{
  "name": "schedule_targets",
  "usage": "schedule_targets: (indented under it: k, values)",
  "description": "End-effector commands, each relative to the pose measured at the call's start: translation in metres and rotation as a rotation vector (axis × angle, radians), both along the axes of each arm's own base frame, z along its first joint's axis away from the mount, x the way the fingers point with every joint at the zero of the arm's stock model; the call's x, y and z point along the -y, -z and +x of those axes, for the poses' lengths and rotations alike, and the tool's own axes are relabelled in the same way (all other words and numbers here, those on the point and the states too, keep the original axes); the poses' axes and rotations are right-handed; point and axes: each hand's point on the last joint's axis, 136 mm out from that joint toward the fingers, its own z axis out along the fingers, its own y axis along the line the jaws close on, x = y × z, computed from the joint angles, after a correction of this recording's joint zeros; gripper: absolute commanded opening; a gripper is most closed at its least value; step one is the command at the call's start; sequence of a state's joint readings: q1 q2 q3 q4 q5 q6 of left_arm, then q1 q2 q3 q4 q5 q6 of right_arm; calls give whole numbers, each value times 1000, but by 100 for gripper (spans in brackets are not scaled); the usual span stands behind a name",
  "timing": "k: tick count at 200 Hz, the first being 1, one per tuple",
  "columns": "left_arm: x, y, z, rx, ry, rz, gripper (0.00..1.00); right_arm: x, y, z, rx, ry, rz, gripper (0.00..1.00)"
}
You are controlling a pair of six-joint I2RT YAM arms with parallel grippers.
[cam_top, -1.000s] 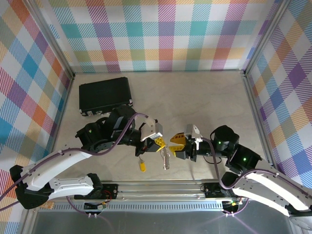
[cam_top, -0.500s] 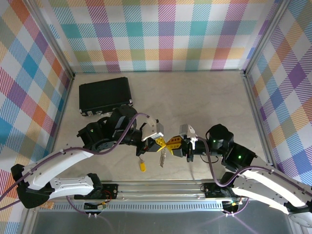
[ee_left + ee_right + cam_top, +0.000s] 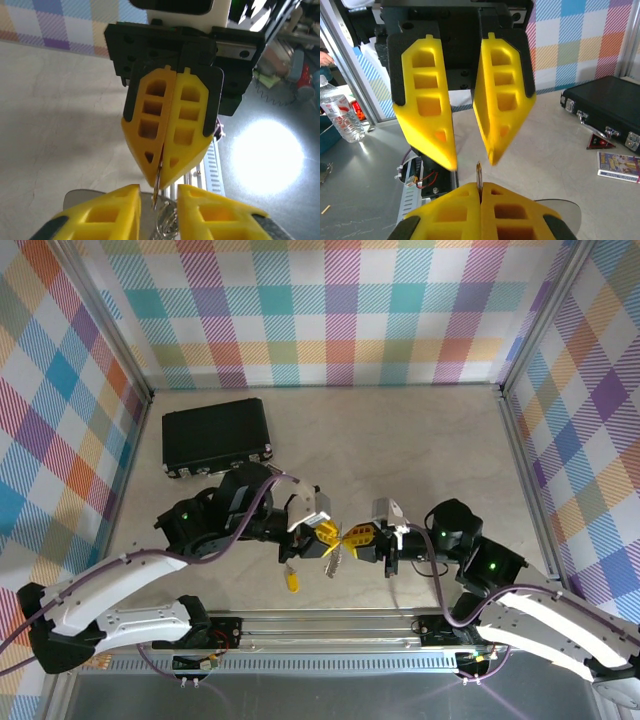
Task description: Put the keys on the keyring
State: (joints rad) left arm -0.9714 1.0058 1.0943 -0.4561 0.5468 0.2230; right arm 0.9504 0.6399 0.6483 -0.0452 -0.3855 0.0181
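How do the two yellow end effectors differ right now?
Opening: the left end effector has its fingers apart, while the right end effector has its fingers pressed together.
Grip: the right end effector pinches the thin edge of the keyring; the left end effector's fingers only flank it, with a gap on each side.
Shared: both have yellow latticed fingers, and they meet tip to tip.

Keyring [image 3: 479, 172] — a mere thin edge above the fingers of the right tool [image 3: 480, 187], the rest hidden.
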Motion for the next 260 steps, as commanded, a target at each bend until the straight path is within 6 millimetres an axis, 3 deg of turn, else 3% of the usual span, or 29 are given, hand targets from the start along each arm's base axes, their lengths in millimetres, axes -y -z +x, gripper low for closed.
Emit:
schedule_targets:
  k: [1,36,112,260]
  values:
    - [-5,-33,-5,19,-28,-184,28,6,-29,-9,61,-19,146,0]
    - [-13,-44,-15,-20,-21,-293,29,12,-48,-22,83,-76,287,0]
    - [0,-68,-24,-47,79,-388,30,18,-77,-31,111,-129,479,0]
    - [12,-78,-20,-45,107,-457,25,21,-80,-20,97,-71,549,0]
